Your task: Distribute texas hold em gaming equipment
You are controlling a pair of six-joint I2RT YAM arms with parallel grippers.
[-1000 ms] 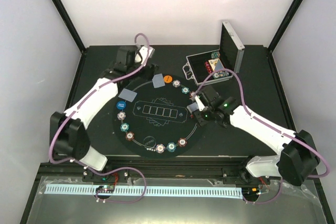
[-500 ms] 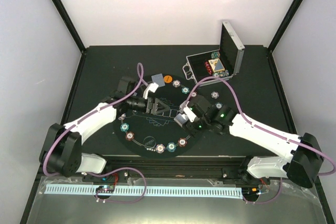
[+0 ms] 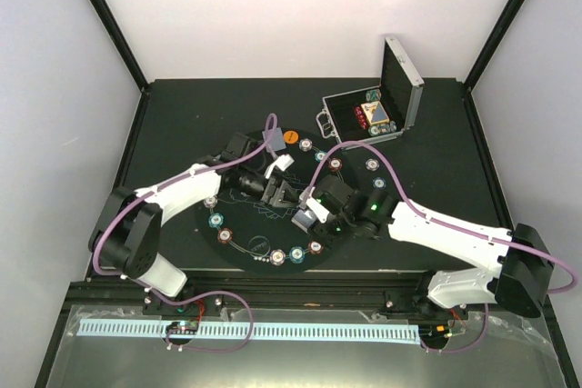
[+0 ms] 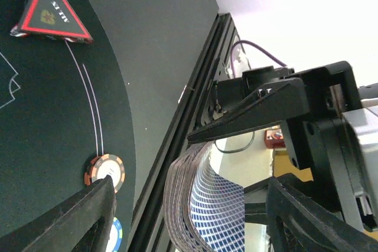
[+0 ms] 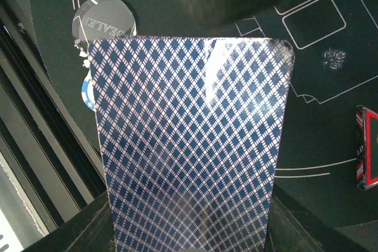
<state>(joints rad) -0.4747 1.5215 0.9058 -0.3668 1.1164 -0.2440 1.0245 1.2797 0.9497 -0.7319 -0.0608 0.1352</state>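
One deck of cards [image 5: 189, 146], blue-diamond backs toward the wrist camera, clamped in the right gripper [image 3: 306, 216] above the round black mat [image 3: 245, 224], near its middle. Just beside it the left gripper [image 3: 279, 194], fingers [image 4: 88, 213] spread wide and gripping nothing, the deck's fanned edge showing between them in the left wrist view. Around the mat's rim, at least nine poker chips [image 3: 215, 220]: three on the left arc, three on the near arc, the rest on the far-right arc. One orange disc [image 3: 290, 137] at the far rim. One red triangle marker [image 4: 50, 19] on the mat by its rim line, and one clear dealer disc [image 5: 103, 22] at the near rim. One silver case [image 3: 401, 74] at the far right of the table [image 3: 182, 115], lid upright, with a few chips and a red-and-yellow item inside, too small to name.
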